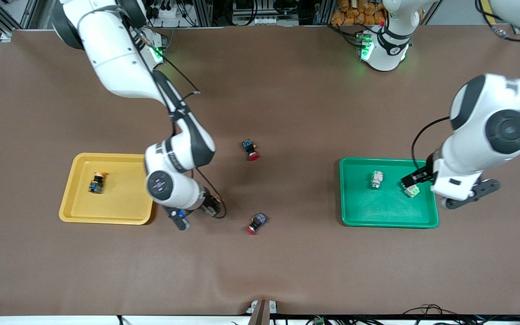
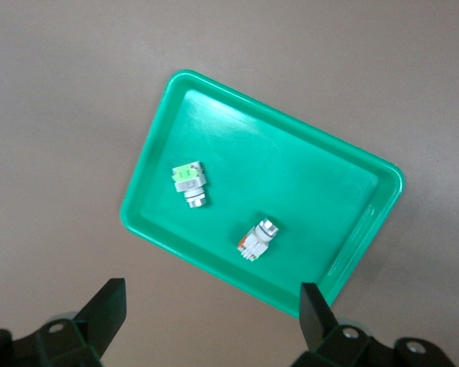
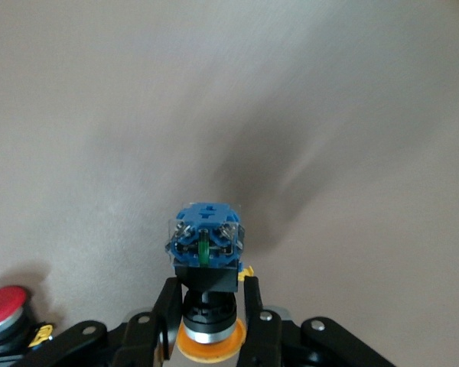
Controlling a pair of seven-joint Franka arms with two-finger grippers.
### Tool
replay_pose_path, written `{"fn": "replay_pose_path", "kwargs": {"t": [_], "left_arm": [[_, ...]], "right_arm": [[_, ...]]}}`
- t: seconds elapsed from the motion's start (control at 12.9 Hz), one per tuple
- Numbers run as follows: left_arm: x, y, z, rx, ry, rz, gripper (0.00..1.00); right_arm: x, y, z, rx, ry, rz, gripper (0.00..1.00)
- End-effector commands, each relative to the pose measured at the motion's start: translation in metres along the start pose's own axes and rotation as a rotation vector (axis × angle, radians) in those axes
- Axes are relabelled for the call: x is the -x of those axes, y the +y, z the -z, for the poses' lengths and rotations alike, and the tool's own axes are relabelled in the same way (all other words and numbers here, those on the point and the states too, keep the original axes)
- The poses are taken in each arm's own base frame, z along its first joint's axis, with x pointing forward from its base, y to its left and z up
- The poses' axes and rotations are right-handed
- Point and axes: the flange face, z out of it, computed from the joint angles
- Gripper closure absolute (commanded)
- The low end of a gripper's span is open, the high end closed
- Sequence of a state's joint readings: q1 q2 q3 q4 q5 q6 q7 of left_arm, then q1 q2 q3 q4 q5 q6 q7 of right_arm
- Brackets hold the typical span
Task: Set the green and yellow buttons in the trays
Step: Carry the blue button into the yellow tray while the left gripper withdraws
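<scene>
Two trays on the brown counter (image 1: 287,90), well apart: yellow tray (image 1: 79,207) toward the right arm's end, green tray (image 1: 355,212) toward the left arm's end.

In the yellow tray, one black-and-blue button with an orange-yellow cap (image 1: 97,182), lying on its side.

In the green tray, two whitish-grey buttons apart from each other: first grey button (image 1: 376,179) (image 2: 257,239) near the middle, second grey button with a light-green part (image 1: 412,192) (image 2: 188,183) closer to the left arm's end.

Left claw (image 2: 212,313) up over the green tray, fingers (image 2: 107,310) spread wide, gripping nothing.

Right claw (image 3: 208,302) over bare counter just beside the yellow tray, closed on a second yellow-capped button (image 3: 205,245), blue block pointing away from the wrist.

Two red-capped switches out on the counter between the trays: one (image 1: 250,150) farther from the front camera, the other (image 1: 256,223) nearer.
</scene>
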State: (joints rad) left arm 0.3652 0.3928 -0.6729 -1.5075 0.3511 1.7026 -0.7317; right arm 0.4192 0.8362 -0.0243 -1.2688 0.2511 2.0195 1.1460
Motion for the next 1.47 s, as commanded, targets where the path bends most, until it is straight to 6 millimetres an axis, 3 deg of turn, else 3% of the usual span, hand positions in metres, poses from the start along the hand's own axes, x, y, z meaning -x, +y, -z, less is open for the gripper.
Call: {"fn": "replay_pose_path", "kwargs": {"t": [0.0, 0.16, 0.23, 0.39, 0.54, 0.78, 1.01, 1.24, 1.32, 1.4], "left_arm": [[0.003, -0.013, 0.039, 0.005, -0.004, -0.043, 0.0], [0.005, -0.034, 0.055, 0.005, -0.034, -0.054, 0.0], [0.017, -0.044, 0.068, -0.038, -0.048, -0.071, 0.0], [0.023, -0.052, 0.082, -0.06, -0.041, -0.104, 0.0], [0.02, -0.075, 0.094, -0.054, -0.027, -0.109, 0.0], [0.027, -0.088, 0.116, -0.018, -0.005, -0.231, 0.0], [0.031, -0.113, 0.136, 0.111, -0.011, -0.233, 0.0], [0.054, -0.122, 0.152, 0.113, 0.013, -0.273, 0.0], [0.062, -0.126, 0.156, 0.118, 0.015, -0.285, 0.0], [0.069, -0.132, 0.162, 0.135, 0.021, -0.281, 0.0]], "right_arm": [[-0.047, 0.027, 0.055, 0.041, -0.057, 0.096, 1.0], [-0.091, 0.064, 0.084, 0.076, -0.109, 0.212, 1.0], [-0.11, 0.081, 0.096, 0.079, -0.13, 0.261, 1.0], [-0.137, 0.117, 0.093, 0.111, -0.146, 0.338, 1.0], [-0.162, 0.159, 0.078, 0.113, -0.123, 0.422, 1.0], [-0.198, 0.221, 0.046, 0.074, -0.119, 0.589, 1.0], [-0.213, 0.243, 0.031, 0.064, -0.122, 0.656, 1.0], [-0.217, 0.256, 0.009, 0.052, -0.099, 0.679, 1.0], [-0.215, 0.255, 0.008, 0.054, -0.102, 0.678, 0.75], [-0.214, 0.253, 0.008, 0.052, -0.106, 0.661, 0.15]]}}
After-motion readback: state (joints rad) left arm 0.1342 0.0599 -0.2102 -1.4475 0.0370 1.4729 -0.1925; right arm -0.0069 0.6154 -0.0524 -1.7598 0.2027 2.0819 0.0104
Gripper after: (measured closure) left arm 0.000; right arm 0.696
